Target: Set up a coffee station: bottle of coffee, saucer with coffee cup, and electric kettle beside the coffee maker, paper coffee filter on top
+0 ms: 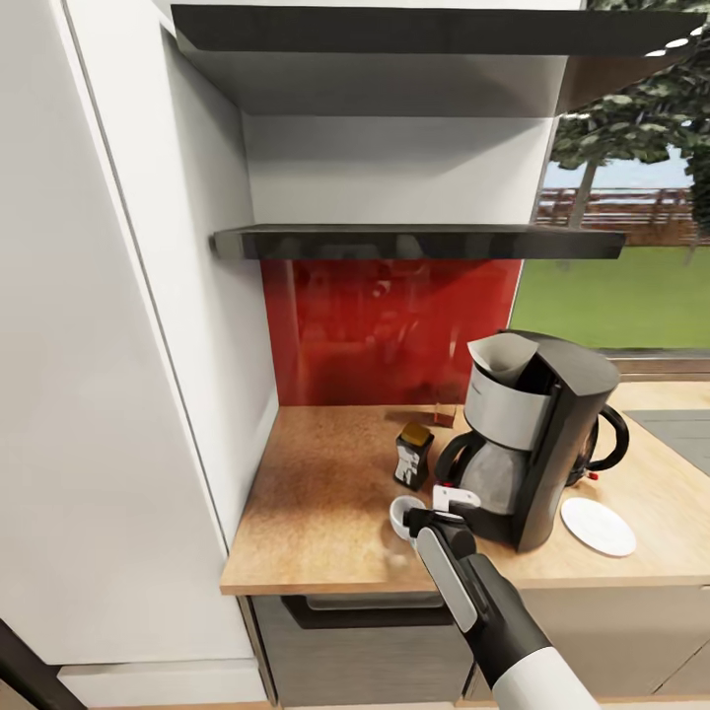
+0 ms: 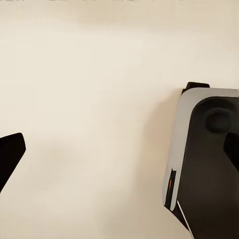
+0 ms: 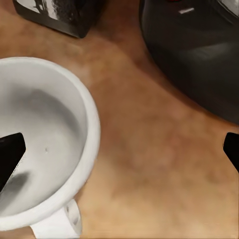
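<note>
Right gripper [image 1: 426, 517], jaws spread, holding nothing, over coffee cup [image 3: 42, 144]: likely light, rigid, chippable ceramic; best pinched across rim wall.

From the head camera we look forward and down onto a corner of the worktop [image 1: 325, 493], with the coffee maker [image 1: 528, 444], the red backsplash [image 1: 390, 330] and two wall shelves ahead, and the right arm reaching in from below. Our right wrist camera sits very close above that same worktop [image 3: 154, 149], facing down on the coffee cup [image 3: 45, 144], the base of the coffee maker [image 3: 199, 55] and the coffee bottle [image 3: 59, 15]; all three also appear in the head view. Our left wrist camera faces a plain pale surface [image 2: 94, 99] at close range, with a grey and black robot part [image 2: 206, 154] at one side.
</note>
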